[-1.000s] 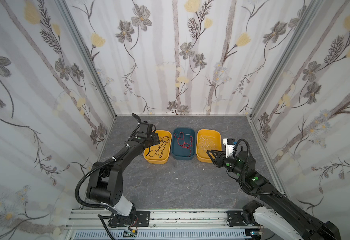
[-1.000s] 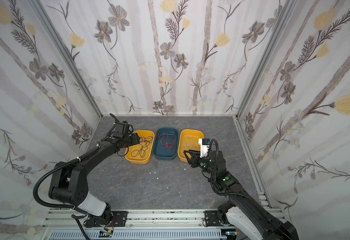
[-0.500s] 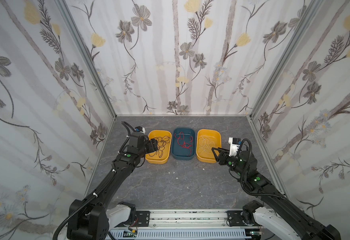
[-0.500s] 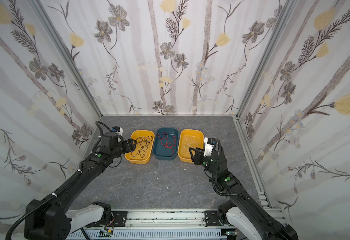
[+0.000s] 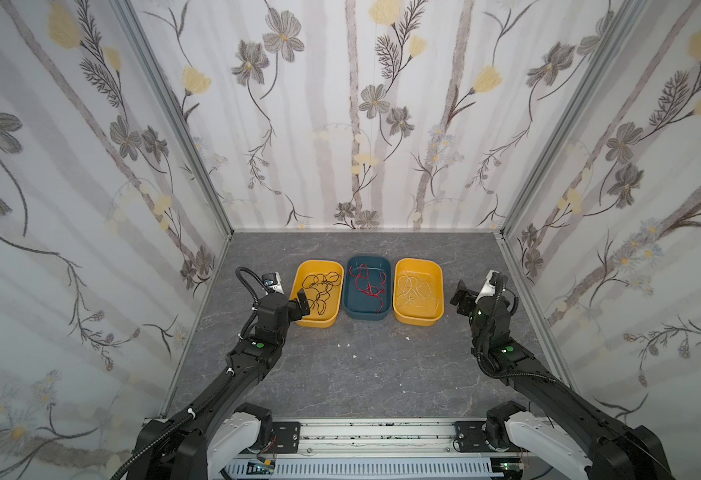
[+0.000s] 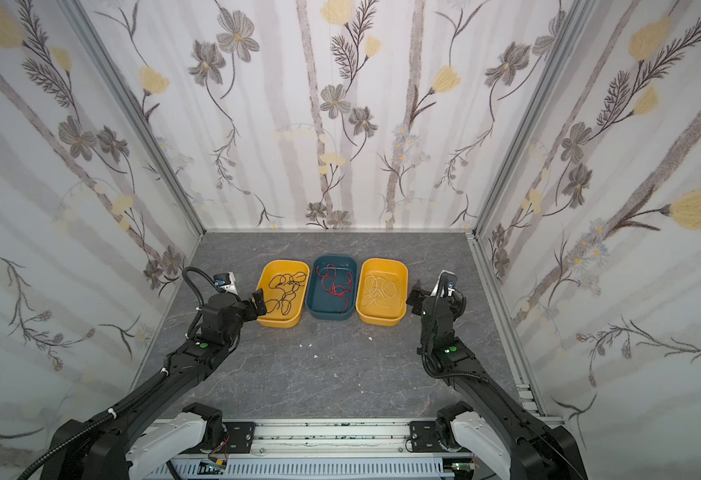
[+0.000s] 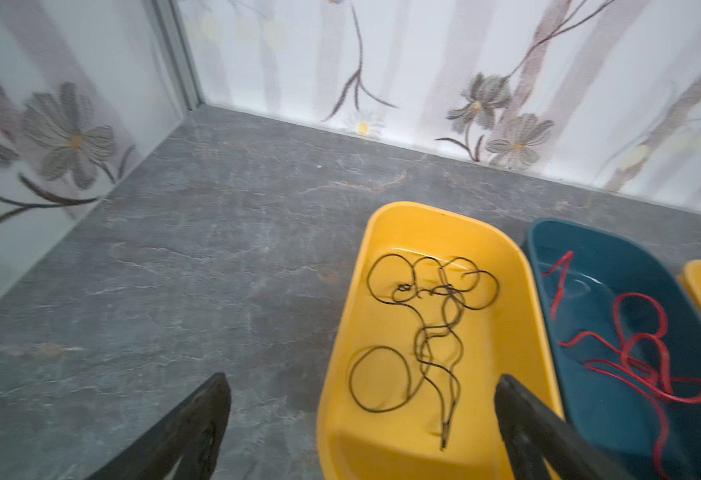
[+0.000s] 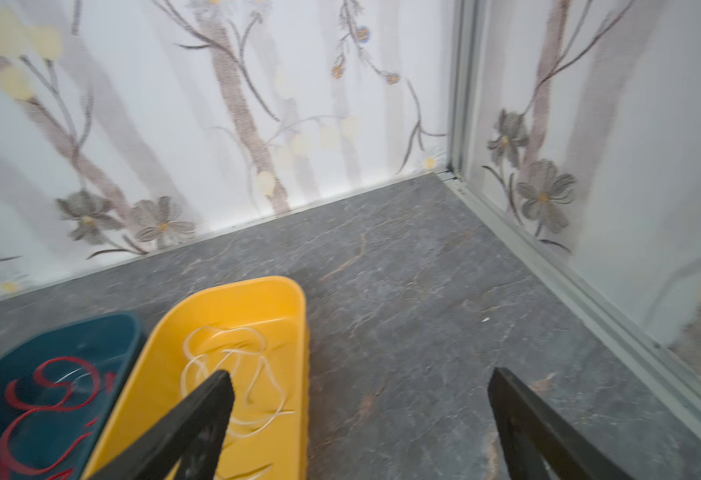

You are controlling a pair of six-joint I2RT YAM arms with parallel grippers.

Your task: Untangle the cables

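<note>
**Inspector:** State of the left gripper (image 7: 361, 379)?

**Assistant:** Jaws spread wide, nothing between them. Both fingers (image 7: 190, 432) run off the frame edge. The black cable (image 7: 427, 332) lies in loose loops in the left yellow tray (image 7: 386, 220), just ahead of the fingertips and untouched.

**Inspector:** Right gripper (image 8: 359, 374)?

**Assistant:** Also released and empty. One finger (image 8: 199, 415) stands in front of part of the white cable (image 8: 232, 357), which lies in the right yellow tray (image 8: 265, 286), ahead and to its inner side. That wrist view is blurred, so the cable's ends cannot be made out.

**Inspector:** Red cable (image 5: 367, 286)?

**Assistant:** In the blue tray (image 5: 365, 314), between the two grippers and apart from both. Both wrist views cut it off at the frame edge.
</note>
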